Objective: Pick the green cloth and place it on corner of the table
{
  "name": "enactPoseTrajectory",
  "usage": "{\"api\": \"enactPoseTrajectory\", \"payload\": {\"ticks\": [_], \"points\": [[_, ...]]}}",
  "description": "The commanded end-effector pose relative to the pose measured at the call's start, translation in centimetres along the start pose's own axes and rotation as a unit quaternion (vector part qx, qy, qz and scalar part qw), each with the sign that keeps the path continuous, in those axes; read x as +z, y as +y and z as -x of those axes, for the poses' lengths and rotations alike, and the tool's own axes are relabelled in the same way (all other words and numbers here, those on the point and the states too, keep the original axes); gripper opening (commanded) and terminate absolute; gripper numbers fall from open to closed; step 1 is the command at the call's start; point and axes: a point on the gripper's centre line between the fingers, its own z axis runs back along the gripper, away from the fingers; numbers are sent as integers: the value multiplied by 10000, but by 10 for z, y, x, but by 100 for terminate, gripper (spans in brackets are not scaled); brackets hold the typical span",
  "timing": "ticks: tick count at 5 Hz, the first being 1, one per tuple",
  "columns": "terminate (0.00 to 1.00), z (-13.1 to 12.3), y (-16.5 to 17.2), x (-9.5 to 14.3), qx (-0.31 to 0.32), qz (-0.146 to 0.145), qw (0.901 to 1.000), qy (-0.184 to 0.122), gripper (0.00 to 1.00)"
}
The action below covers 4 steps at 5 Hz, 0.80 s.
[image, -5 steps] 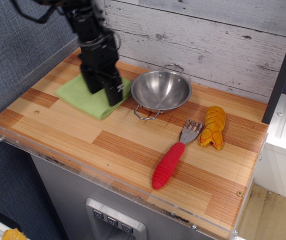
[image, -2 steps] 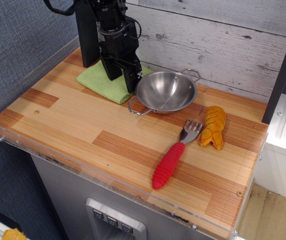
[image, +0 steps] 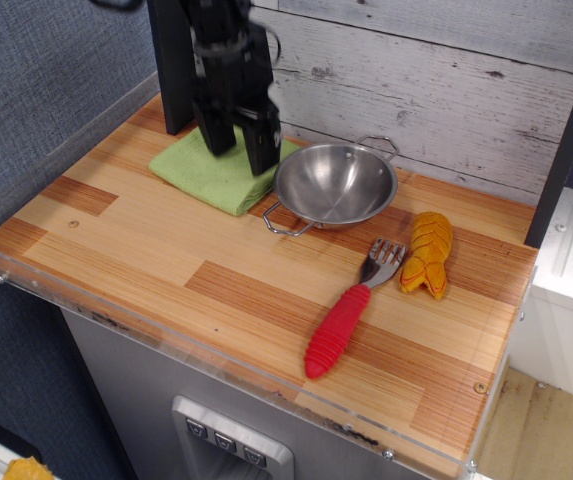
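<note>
The green cloth (image: 206, 175) lies flat on the table (image: 156, 265) at its far left corner, beside the black upright post (image: 171, 70). Its right edge is close to the steel bowl (image: 336, 185). My gripper (image: 239, 160) hangs just over the cloth's far right part. Its two black fingers (image: 262, 150) stand apart with cloth showing between them, and nothing is held. The gripper is slightly blurred. I cannot tell whether the tips touch the cloth.
A fork with a red handle (image: 341, 325) and a yellow ridged toy (image: 428, 255) lie at the right. A clear acrylic rim (image: 216, 355) runs along the front edge. A grey plank wall (image: 446, 90) stands behind.
The cloth has been moved a little way back and to the right. The bowl has been nudged to the right. The gripper's fingers now stand apart over the cloth.
</note>
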Motion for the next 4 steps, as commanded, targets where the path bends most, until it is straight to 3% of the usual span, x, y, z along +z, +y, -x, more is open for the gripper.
{"api": "enactPoseTrajectory", "payload": {"ticks": [1, 3, 4], "points": [[0, -30, 11, 85, -152, -607, 9938, -922, 100], [0, -19, -29, 112, -76, -421, 9970, -647, 100], [0, -3, -50, 123, 219, -346, 9962, -764, 100]]}}
